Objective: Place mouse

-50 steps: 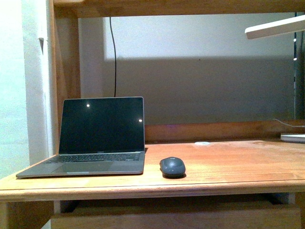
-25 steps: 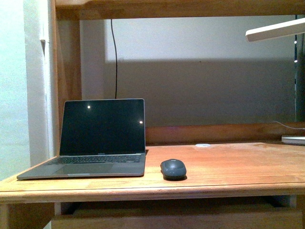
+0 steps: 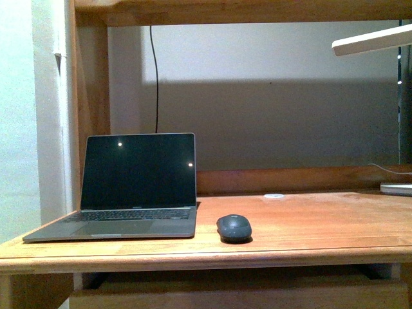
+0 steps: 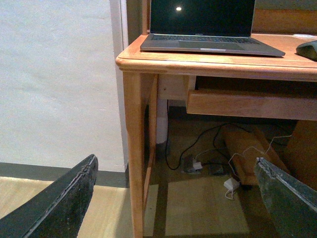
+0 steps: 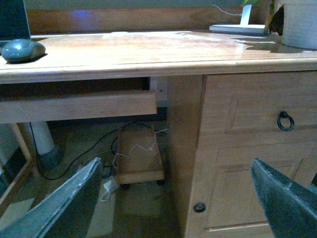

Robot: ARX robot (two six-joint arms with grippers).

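The dark grey mouse lies on the wooden desk, just right of the open laptop. It also shows in the right wrist view and at the edge of the left wrist view. Neither gripper shows in the front view. My left gripper is open and empty, low in front of the desk's left leg, below the desktop. My right gripper is open and empty, low in front of the desk's drawers.
A small flat white disc lies at the back of the desk. A white lamp arm hangs upper right, its base at the right edge. A white pot stands far right. Cables and a wooden trolley lie under the desk.
The front view has shifted slightly since one second ago; nothing on the desk has moved, and the last half second shows no difference.
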